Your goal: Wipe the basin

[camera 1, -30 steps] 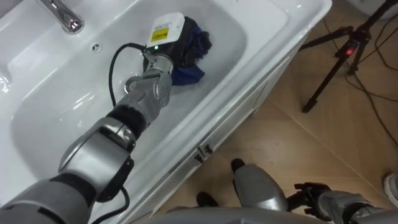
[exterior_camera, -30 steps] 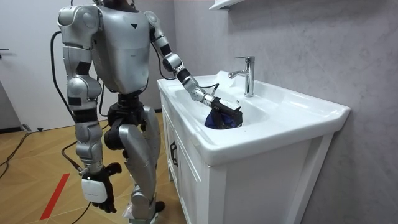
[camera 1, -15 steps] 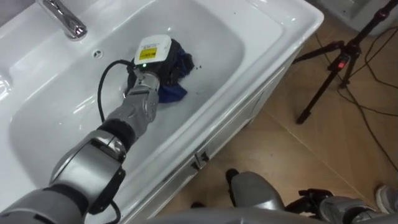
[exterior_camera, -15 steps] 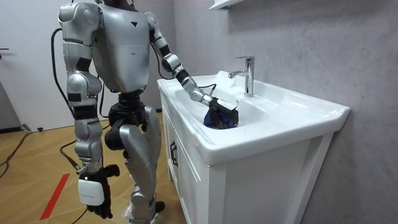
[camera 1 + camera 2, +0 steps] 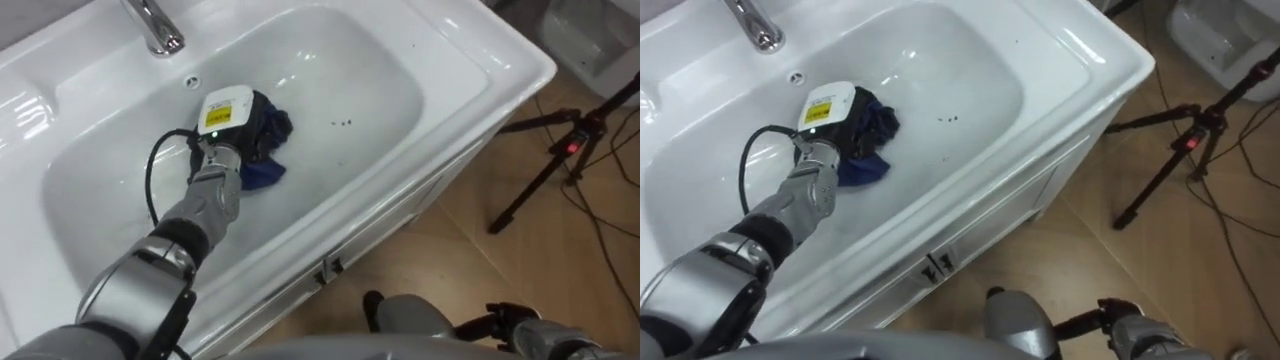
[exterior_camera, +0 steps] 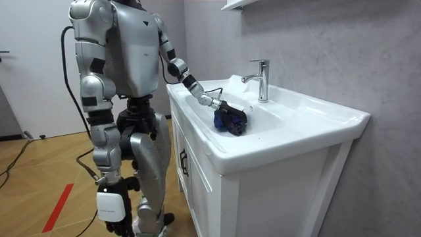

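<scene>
Plainly mid-wipe: the left hand lies on the dark blue cloth in the basin; whether it grips the cloth I cannot tell. Dark specks sit to its right, so the next stroke should probably carry the cloth there.

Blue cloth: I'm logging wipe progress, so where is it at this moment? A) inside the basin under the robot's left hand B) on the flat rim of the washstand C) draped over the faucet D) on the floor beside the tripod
A: the blue cloth lies down in the basin, in front of the faucet, with the left hand on top of it.
</scene>
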Available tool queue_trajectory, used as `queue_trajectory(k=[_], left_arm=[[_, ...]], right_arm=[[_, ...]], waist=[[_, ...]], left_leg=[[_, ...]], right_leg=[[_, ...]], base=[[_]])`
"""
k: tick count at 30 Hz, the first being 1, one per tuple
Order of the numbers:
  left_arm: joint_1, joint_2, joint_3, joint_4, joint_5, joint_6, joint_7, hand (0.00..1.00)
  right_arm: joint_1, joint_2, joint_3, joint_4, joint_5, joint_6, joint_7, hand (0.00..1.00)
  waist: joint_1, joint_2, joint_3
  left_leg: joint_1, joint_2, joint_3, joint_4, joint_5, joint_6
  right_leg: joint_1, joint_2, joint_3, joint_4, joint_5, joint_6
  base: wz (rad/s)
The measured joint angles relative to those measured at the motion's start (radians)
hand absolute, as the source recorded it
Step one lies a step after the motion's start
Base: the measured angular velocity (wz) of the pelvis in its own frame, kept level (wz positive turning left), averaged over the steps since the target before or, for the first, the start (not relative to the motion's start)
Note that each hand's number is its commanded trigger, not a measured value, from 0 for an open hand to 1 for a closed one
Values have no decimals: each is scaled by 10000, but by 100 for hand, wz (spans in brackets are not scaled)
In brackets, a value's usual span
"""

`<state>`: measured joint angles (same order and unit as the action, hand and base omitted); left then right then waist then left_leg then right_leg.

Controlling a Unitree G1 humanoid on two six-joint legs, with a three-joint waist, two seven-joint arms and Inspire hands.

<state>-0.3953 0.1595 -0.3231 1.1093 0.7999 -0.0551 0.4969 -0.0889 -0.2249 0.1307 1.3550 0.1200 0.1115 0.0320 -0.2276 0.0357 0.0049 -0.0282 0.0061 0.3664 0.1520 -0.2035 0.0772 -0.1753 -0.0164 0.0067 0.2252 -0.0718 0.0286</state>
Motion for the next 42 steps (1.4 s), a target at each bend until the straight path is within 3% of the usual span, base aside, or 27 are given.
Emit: queue_trajectory(k=[3,10,11,14,17,21,27,34,42], left_arm=[[237,1,167,-2,39,-59,75,100],[1060,18,1470,-86,658,-603,648,100],[1313,37,1799,-129,757,-617,830,100],[1908,331,2561,-310,857,-617,1125,100],[2203,755,2750,-325,866,-616,1261,100],[2481,949,2752,-335,984,-610,1110,100],[2813,964,2812,-338,1432,-604,1181,100],[3380,1048,2820,-340,1558,-463,1408,100],[3727,1047,2908,-367,1556,-244,1508,100]], right_arm=[[206,82,-216,58,315,-183,38,0],[440,101,-1119,91,493,-260,200,0],[544,99,-1358,93,480,-261,242,0],[794,90,-1635,60,514,-251,238,0],[1021,27,-1681,57,504,-196,386,0],[971,-88,-1740,30,175,-228,586,0],[1140,-81,-1941,-17,-878,-196,556,0],[1490,-157,-1917,-45,-1272,212,428,0],[1586,-173,-2015,18,-1283,213,269,0]], waist=[[188,-35,-49],[812,-43,-129],[962,-30,-201],[1151,5,-235],[1517,43,-246],[1512,96,-265],[1503,256,-274],[1591,268,-270],[1535,269,-269]], left_leg=[[237,41,-127,-207,69,-109],[584,189,-210,-259,145,-407],[638,214,-307,-247,138,-464],[724,276,-734,-226,205,-596],[879,346,-1045,-207,284,-724],[1133,386,-1425,-179,342,-816],[1341,461,-1791,-174,400,-904],[1960,534,-1809,-183,404,-918],[2344,618,-1893,-233,450,-996]], right_leg=[[297,72,-100,-238,16,-86],[574,303,-156,-244,-157,-387],[622,360,-140,-244,-188,-451],[798,353,-381,-233,-297,-612],[1062,359,-649,-242,-388,-750],[1396,358,-934,-248,-581,-856],[1778,436,-1113,-385,-627,-1007],[2311,550,-993,-392,-911,-1215],[2850,619,-1095,-423,-1044,-1373]], base=[[9],[-5],[-4],[15],[28],[23],[7],[-6],[2]])
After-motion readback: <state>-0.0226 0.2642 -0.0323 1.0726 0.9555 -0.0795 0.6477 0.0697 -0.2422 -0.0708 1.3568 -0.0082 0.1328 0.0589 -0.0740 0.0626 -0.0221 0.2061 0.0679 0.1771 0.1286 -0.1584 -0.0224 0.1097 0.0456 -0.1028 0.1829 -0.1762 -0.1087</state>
